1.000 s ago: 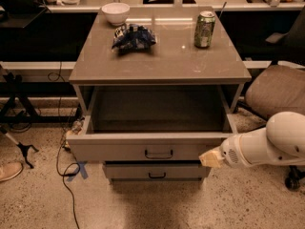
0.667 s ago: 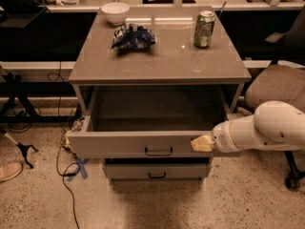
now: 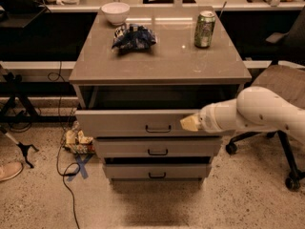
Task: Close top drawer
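Note:
The top drawer [image 3: 124, 123] is a wide grey-beige drawer with a small dark bail handle [image 3: 158, 128] at its centre. It stands only a little way out of the cabinet [image 3: 157, 66], with a narrow strip of its interior showing. My gripper [image 3: 189, 123] comes in from the right on a white arm [image 3: 257, 111]. Its pale tip rests against the drawer front just right of the handle.
On the cabinet top are a white bowl [image 3: 115, 12], a blue snack bag [image 3: 133, 36] and a green can [image 3: 204, 29]. Two slimmer drawers [image 3: 157, 151] sit below. An office chair [image 3: 281, 85] stands at the right. Cables and litter [image 3: 78, 142] lie on the floor at left.
The gripper has moved left along the drawer front and pushed it in. The drawer, wide open a second ago, now sticks out only slightly.

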{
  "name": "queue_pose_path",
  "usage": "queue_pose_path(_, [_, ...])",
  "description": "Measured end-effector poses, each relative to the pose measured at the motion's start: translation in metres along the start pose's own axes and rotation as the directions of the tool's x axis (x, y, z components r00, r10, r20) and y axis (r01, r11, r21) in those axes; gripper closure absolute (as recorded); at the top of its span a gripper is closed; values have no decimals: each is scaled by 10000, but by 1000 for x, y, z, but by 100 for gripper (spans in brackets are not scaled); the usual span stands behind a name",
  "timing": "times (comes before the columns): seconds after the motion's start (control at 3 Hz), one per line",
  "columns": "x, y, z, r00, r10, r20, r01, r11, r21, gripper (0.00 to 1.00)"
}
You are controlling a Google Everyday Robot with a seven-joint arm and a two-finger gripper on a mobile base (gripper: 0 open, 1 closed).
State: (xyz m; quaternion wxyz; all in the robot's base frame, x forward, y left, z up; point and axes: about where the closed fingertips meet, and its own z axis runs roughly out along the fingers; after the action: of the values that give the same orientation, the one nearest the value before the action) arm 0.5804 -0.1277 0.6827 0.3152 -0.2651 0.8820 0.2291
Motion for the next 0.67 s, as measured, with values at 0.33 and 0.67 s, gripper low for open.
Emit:
queue_pose_path(0.33, [-43,-5,31,9980,-302,554,305,9995,-36,100])
queue_pose_path(0.67, [-45,-6,32,9978,-317,581,319,9995,-38,100])
